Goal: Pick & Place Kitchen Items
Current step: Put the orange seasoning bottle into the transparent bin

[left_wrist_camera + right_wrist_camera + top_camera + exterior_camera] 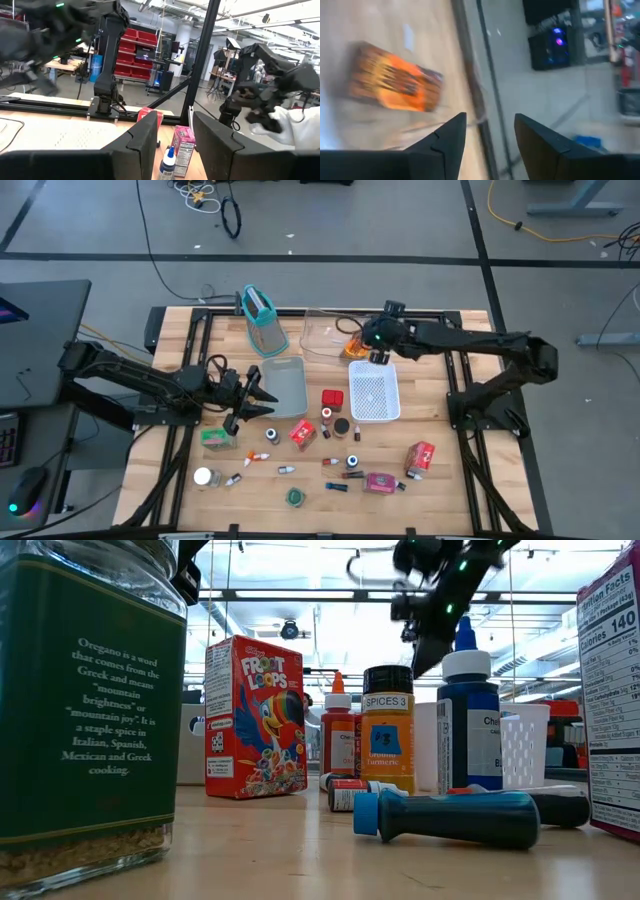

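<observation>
In the clear tray (325, 332) lies an orange packet (395, 85), right fingers (445, 142) apart, empty.

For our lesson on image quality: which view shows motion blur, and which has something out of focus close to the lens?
Right wrist view: the orange packet and the floor behind it are smeared by motion. Low view: the green oregano jar nearest the lens looks soft, while the Froot Loops box is sharper. High view: evenly lit, no strong glare.

Pale wood desk (180, 480), red Froot Loops box (255, 718) with toucan print, orange-black packet (395, 84), green-labelled oregano jar (90, 705), blue dye bottle (467, 720), white mesh basket (374, 395).
</observation>
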Robot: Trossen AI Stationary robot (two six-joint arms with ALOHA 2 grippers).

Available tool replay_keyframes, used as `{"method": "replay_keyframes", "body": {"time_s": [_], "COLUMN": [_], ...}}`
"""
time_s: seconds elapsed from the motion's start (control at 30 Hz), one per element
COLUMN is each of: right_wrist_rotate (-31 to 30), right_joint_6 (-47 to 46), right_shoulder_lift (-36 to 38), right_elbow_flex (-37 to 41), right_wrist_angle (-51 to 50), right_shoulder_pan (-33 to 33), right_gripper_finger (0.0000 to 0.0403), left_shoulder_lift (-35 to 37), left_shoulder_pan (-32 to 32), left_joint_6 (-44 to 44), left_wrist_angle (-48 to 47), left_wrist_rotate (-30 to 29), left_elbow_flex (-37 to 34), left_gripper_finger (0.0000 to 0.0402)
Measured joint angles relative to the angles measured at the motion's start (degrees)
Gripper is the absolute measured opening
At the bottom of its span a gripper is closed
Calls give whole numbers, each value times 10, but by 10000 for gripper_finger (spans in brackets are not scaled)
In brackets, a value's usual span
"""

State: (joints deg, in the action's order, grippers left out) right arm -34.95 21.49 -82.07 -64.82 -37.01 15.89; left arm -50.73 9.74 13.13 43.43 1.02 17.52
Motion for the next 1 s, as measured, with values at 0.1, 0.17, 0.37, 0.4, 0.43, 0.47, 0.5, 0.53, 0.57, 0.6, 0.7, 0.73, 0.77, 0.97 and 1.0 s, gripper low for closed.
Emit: {"method": "replay_keyframes", "body": {"time_s": [0.1, 0.17, 0.37, 0.4, 0.43, 0.47, 0.5, 0.53, 0.57, 0.6, 0.7, 0.73, 0.77, 0.97, 1.0], "right_wrist_rotate": [110, 175, 304, 326, 344, 357, 366, 372, 373, 374, 371, 364, 355, 284, 273], "right_joint_6": [-57, -88, -143, -159, -175, -188, -196, -201, -204, -209, -211, -211, -211, -231, -233], "right_shoulder_lift": [29, 44, 46, 41, 35, 29, 22, 15, 6, -3, -31, -39, -48, -96, -103], "right_elbow_flex": [0, 0, 0, 0, 0, 0, 0, 0, 0, 0, 0, 0, 0, 0, 0], "right_wrist_angle": [2, 10, 18, 28, 35, 43, 56, 68, 78, 92, 125, 132, 138, 136, 137], "right_shoulder_pan": [-35, -58, -130, -145, -159, -174, -189, -204, -218, -231, -265, -274, -282, -304, -304], "right_gripper_finger": [178, 178, 178, 178, 180, 182, 186, 190, 196, 202, 225, 233, 241, 280, 284], "left_shoulder_lift": [0, 0, 0, 0, 0, 0, 0, 0, 0, 0, 0, 0, 0, 0, 0], "left_shoulder_pan": [0, 0, 0, 0, 0, 0, 0, 0, 0, 0, 0, 0, 0, 0, 0], "left_joint_6": [0, 0, 0, 0, 0, 0, 0, 0, 2, 4, 16, 18, 19, 31, 32], "left_wrist_angle": [0, 0, 0, 0, 0, 0, 0, -1, -1, -1, -2, -3, -3, -2, -2], "left_wrist_rotate": [-4, -4, -4, -4, -4, -4, -4, -4, -4, -4, -4, -4, -4, -4, -4], "left_elbow_flex": [0, 0, 0, 0, 0, 0, 0, 0, 0, 0, 0, 0, 0, 0, 0], "left_gripper_finger": [134, 134, 134, 134, 134, 134, 134, 134, 134, 134, 134, 134, 134, 134, 134]}}
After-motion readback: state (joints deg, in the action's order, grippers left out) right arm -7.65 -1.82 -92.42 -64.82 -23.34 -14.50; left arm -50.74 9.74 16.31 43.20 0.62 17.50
